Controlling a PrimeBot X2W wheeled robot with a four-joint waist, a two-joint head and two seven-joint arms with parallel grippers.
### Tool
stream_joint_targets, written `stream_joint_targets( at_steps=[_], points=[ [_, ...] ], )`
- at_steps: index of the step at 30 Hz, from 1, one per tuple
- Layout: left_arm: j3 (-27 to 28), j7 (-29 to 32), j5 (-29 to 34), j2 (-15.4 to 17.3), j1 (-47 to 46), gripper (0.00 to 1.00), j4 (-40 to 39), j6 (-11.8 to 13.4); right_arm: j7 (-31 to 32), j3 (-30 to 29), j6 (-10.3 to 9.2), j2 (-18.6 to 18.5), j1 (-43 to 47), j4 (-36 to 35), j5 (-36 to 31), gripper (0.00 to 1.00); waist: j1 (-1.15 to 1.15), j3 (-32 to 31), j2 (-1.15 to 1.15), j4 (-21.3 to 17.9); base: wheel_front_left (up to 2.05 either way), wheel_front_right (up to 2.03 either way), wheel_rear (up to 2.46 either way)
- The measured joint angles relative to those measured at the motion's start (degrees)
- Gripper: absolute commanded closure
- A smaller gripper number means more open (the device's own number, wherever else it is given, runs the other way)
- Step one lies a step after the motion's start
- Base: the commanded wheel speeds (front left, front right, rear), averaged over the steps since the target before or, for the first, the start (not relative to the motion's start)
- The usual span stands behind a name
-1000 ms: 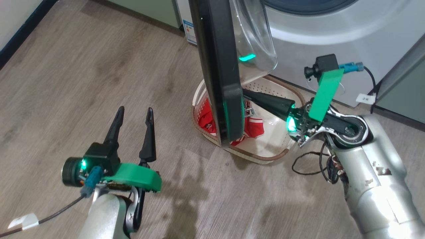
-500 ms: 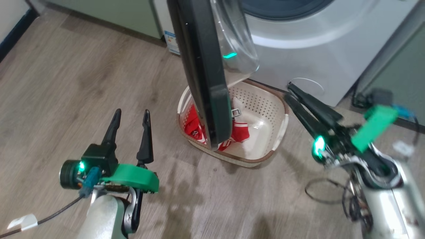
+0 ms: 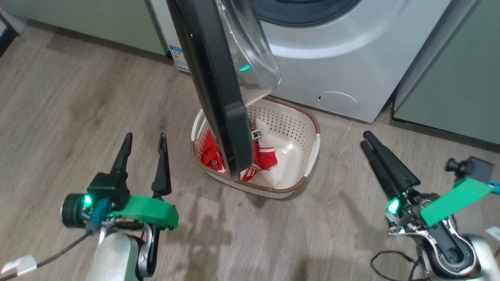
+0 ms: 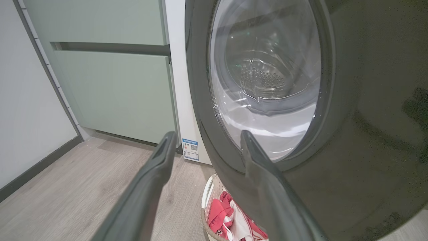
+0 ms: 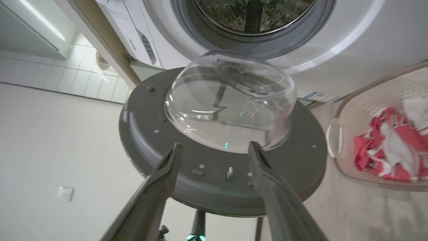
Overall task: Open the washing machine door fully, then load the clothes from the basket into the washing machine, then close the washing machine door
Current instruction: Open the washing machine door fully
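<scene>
The washing machine door [image 3: 218,97] stands swung out edge-on from the washing machine [image 3: 351,58], its lower edge hanging over the basket [image 3: 289,121]. Red and white clothes [image 3: 267,160] lie in the basket, partly hidden by the door. My left gripper [image 3: 145,135] is open over the floor left of the basket, facing the door's black ring [image 4: 367,134]. Right of the basket, my right gripper [image 3: 365,139] is open and empty; in its wrist view it [image 5: 215,145] points at the door's glass bowl [image 5: 227,100], with the clothes [image 5: 384,150] to the right.
Pale green cabinets [image 3: 78,19] flank the machine on the left and another cabinet [image 3: 461,78] on the right. A round flap [image 3: 338,102] sits low on the machine's front. Wood floor [image 3: 273,234] spreads between my arms. A loose black cable [image 3: 390,261] lies by my right arm.
My right gripper has opened and drawn back from behind the door's lower edge to the floor right of the basket. The head camera has shifted. The left gripper stays open.
</scene>
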Motion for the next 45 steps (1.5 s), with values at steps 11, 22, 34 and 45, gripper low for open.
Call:
stream_joint_targets(
  at_steps=[11, 22, 34, 45],
  points=[
    [-0.1, 0.0, 0.0, 0.8, 0.4, 0.0, 0.6, 0.0, -18.0, -1.6, 0.01, 0.0, -5.9, -1.1, -35.3, 0.0, 0.0, -1.3, 0.0, -0.2, 0.0, 0.0, 0.0],
    [-0.4, 0.1, 0.0, 1.6, 0.6, 0.0, 0.6, 0.1, -26.7, 3.7, 0.02, -0.6, -7.9, 2.5, -65.5, 0.0, 0.0, -2.7, 0.0, 0.5, 0.0, 0.0, 0.0],
    [-0.9, 0.3, 0.0, 2.2, 2.2, 0.0, 0.6, 0.5, -34.6, 6.2, 0.04, -0.4, -7.6, 11.1, -75.5, 0.0, 0.0, -3.2, 0.0, 0.6, 0.0, 0.0, 0.0],
    [-1.4, 0.3, -0.2, 2.4, 2.2, 0.0, 0.6, 1.0, -35.8, 6.1, 0.04, -0.1, -7.6, 15.1, -76.3, 0.0, 0.0, -3.1, 0.0, 0.5, 0.0, 0.0, 0.0]
  ],
)
